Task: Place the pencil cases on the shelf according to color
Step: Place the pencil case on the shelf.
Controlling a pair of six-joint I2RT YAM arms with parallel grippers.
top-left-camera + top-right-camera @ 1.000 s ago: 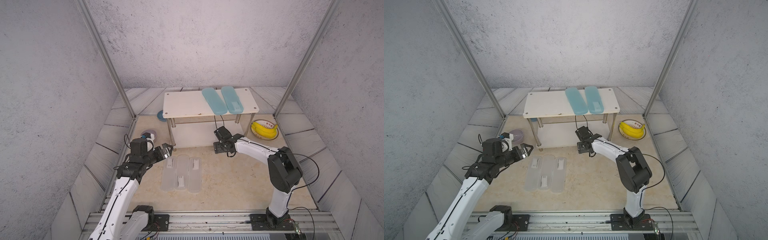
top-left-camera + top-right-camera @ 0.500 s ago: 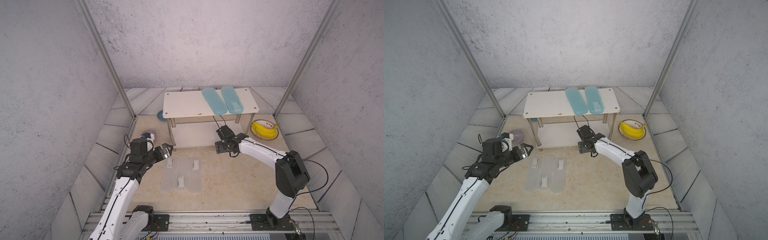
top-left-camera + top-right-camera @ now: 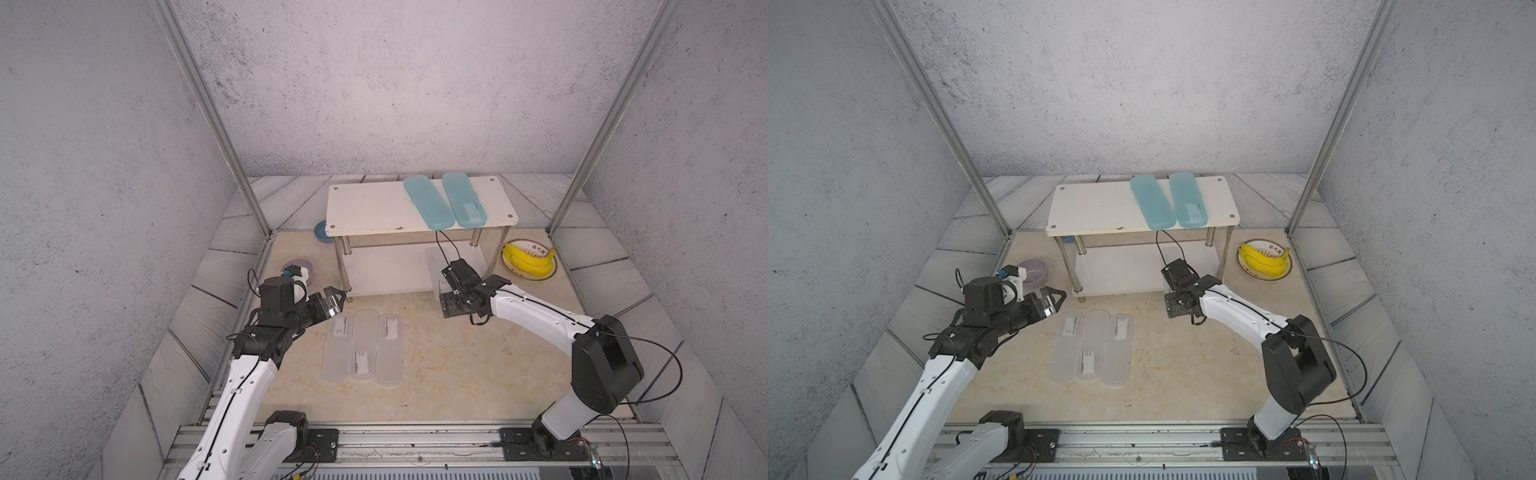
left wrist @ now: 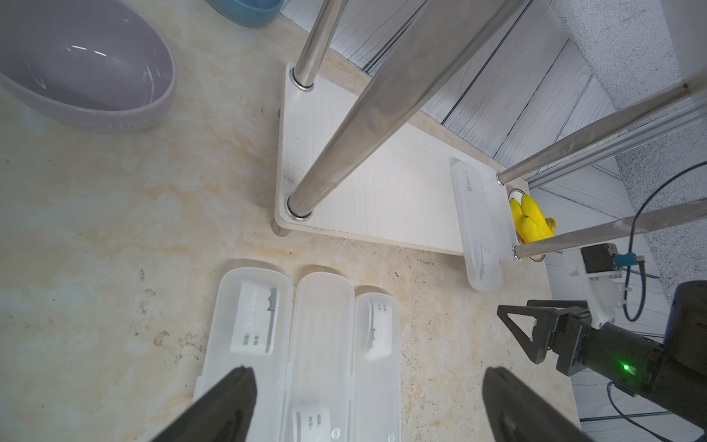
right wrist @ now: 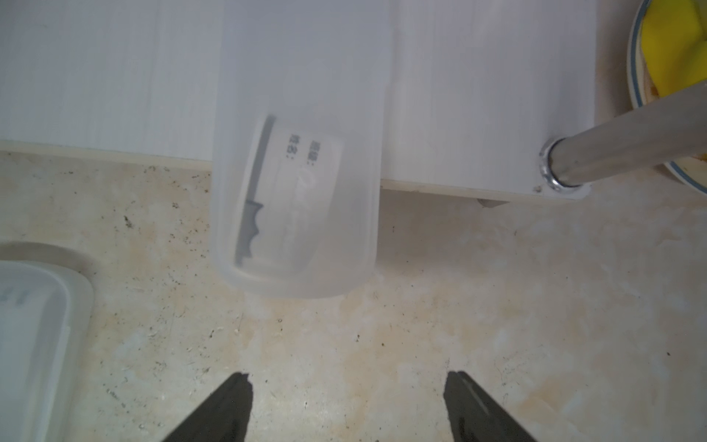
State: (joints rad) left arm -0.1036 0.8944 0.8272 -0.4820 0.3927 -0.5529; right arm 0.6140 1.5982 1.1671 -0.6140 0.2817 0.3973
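Two teal-blue pencil cases (image 3: pixel 428 201) (image 3: pixel 463 199) lie side by side on the shelf's top board (image 3: pixel 374 208). A frosted white pencil case (image 5: pixel 298 172) lies on the lower board (image 4: pixel 382 183) near its right end, and one end overhangs the front edge. Three more frosted white cases (image 3: pixel 336 347) (image 3: pixel 363 345) (image 3: pixel 390 349) lie together on the floor. My right gripper (image 5: pixel 349 379) is open and empty over bare floor, just short of the overhanging case. My left gripper (image 4: pixel 369 375) is open and empty above the far ends of the three floor cases.
A grey-purple bowl (image 3: pixel 299 268) sits on the floor left of the shelf, with a blue bowl (image 3: pixel 322 230) behind the shelf's left leg. A plate of bananas (image 3: pixel 528 259) stands to the shelf's right. Chrome legs (image 4: pixel 375 114) and slanted frame posts (image 3: pixel 602 124) border the space.
My right gripper has drawn back a little from the shelf's lower board, and its elbow has swung to the right. The left arm and all the cases stay where they were.
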